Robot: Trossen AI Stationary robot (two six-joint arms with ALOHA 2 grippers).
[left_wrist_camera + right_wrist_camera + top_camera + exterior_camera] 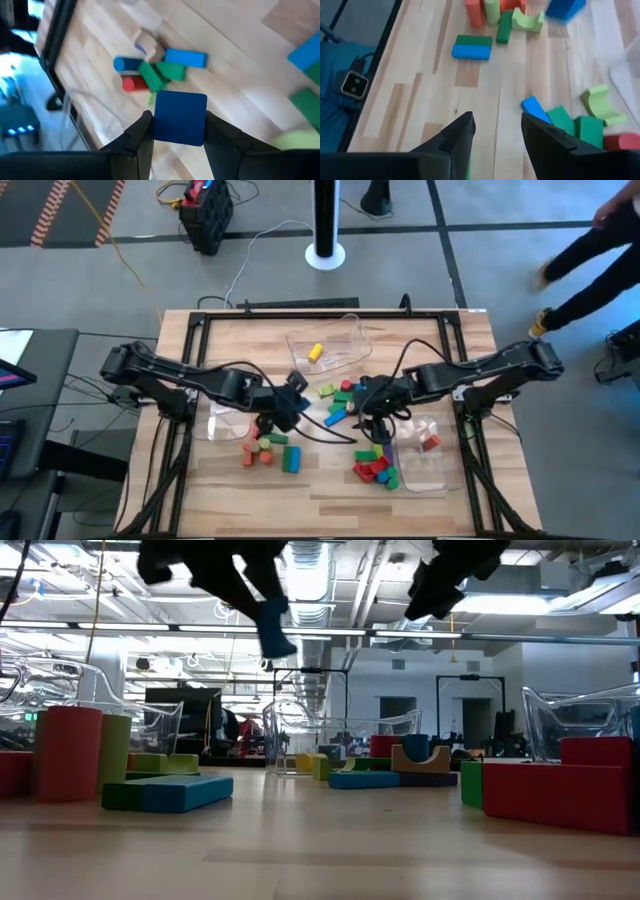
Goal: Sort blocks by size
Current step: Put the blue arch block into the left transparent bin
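Left gripper point(177, 132) clamps blue square block point(180, 118) aloft, centre-table; we risk slip onto block cluster at 7 o'clock point(268, 450). Right gripper point(496, 131), fingers apart, empty, hovers above 5 o'clock pile point(376, 467); could scatter it.

A grey floor point(500, 260) surrounds the wooden table point(330, 490), crossed by cables point(250, 255). A black pole on a white base point(326, 252) stands beyond the table's far edge.
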